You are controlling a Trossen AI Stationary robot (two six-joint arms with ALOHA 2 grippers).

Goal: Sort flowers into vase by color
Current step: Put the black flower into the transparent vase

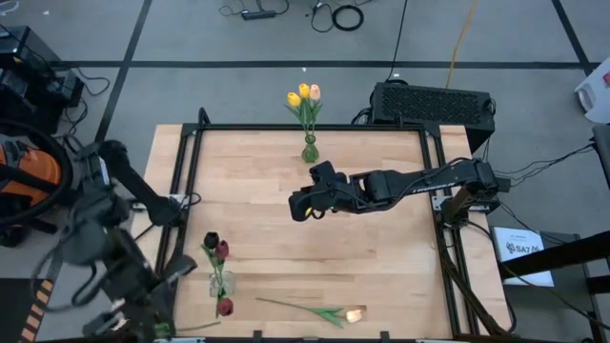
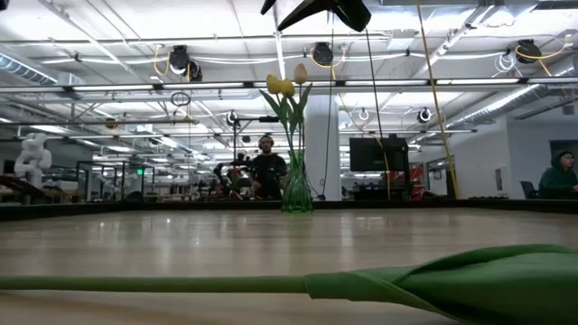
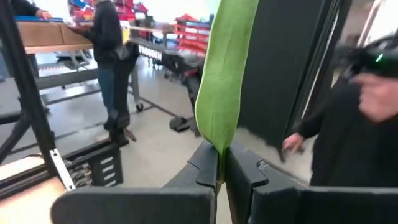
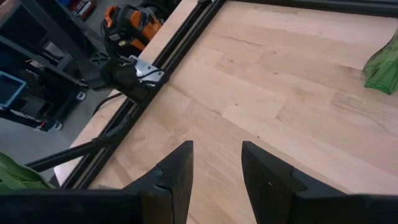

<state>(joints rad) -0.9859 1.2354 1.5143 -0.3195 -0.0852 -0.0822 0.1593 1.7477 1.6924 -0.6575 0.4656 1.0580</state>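
My left fingers [image 3: 221,171] pinch a green tulip leaf [image 3: 222,74], my right fingers [image 4: 214,171] hang spread over the worktop [image 1: 381,276], nearer the loose peach tulip [image 1: 355,313].

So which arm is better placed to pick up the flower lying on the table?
Probably right: the right gripper is open and empty over mid-table, while the left gripper is shut on a green leaf. The flower lies near the front edge.

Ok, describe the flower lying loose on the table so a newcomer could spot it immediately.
Start at the wooden table and go to its near edge, right of the clear vase holding dark red tulips. The peach tulip lies flat there, the only flower in no vase.
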